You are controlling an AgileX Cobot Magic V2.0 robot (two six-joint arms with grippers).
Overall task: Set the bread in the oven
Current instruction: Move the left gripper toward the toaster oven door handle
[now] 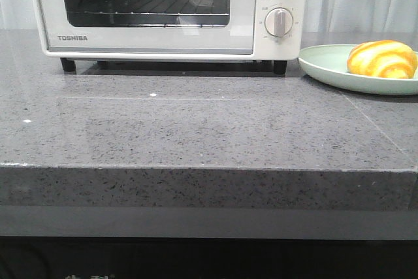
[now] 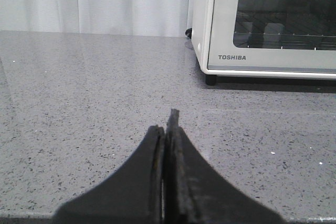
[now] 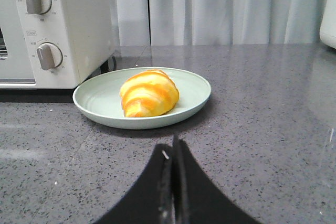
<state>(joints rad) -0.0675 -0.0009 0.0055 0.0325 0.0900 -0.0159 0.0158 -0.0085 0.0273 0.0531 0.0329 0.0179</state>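
Your croissant bun (image 3: pixel 149 93) sits on a pale green plate (image 3: pixel 94 103) beside the closed Toshiba toaster oven (image 1: pixel 150 40); both your left gripper (image 2: pixel 169 129) and right gripper (image 3: pixel 174 153) are pressed closed, empty.

The left gripper (image 2: pixel 169 129) occupies the foreground with its two black fingers (image 2: pixel 142 177) pressed flat together, leaving no gap and holding nothing. It is positioned above a grey speckled countertop (image 2: pixel 79 103). The oven (image 2: pixel 262 24), white with the TOSHIBA mark on the lower frame of its door, stands on the countertop well beyond the gripper and offset to one side. Its glass-windowed door is closed; a wire rack (image 2: pixel 283 38) is visible behind the glass. One black foot (image 2: pixel 210 80) supports the oven's near corner. White curtains (image 2: pixel 94 1) hang behind the countertop, beside the oven.
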